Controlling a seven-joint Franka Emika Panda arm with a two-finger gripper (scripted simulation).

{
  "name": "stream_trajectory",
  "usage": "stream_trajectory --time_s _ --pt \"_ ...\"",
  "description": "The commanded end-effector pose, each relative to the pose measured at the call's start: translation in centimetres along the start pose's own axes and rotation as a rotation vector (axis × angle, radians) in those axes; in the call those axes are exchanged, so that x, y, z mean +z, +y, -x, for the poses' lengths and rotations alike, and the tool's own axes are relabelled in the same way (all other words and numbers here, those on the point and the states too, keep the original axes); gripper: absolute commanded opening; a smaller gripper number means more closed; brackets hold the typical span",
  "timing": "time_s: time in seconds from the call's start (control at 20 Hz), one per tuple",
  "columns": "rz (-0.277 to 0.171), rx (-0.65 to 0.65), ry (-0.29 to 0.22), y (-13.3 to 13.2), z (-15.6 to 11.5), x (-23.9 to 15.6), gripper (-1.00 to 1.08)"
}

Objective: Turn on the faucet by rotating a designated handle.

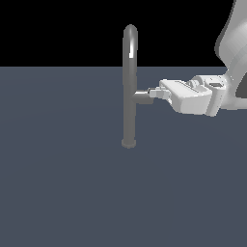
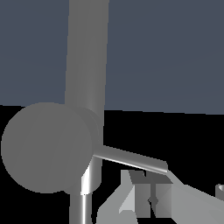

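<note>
The faucet (image 1: 129, 87) is a tall grey tube with an arched top, standing on a small round base. Its short side stub (image 1: 142, 97) points toward the exterior view's right. My gripper (image 1: 154, 92) reaches in level from that side, its fingertips at the stub's end. In the wrist view the stub's round end face (image 2: 46, 146) fills the near side. The handle (image 2: 131, 159), a thin grey lever, runs out from it just past my gripper (image 2: 148, 179). The fingers (image 2: 162, 197) stand close together, shut, with nothing between them. I cannot make out the lever in the exterior view.
A flat dark blue-grey floor (image 1: 62, 183) spreads around the faucet base (image 1: 128, 143). My white arm (image 1: 231, 53) comes down from the exterior view's upper right.
</note>
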State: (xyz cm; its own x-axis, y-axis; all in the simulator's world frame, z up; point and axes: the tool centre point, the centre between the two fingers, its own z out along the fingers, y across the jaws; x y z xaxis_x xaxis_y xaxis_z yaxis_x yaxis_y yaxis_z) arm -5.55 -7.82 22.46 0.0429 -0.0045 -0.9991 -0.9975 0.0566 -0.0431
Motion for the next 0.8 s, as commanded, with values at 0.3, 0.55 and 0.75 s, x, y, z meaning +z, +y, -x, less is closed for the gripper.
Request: stream_trajectory --time_s 0.3,0.55,0.75 --pt "0.001 0.003 -0.003 0.2 -2.5 0.0 -1.0" --pt "-0.002 0.024 -0.002 -0.1 -5.1 0.0 -1.0" --pt "-0.004 0.041 -0.002 -0.3 -7.2 0.0 -1.0"
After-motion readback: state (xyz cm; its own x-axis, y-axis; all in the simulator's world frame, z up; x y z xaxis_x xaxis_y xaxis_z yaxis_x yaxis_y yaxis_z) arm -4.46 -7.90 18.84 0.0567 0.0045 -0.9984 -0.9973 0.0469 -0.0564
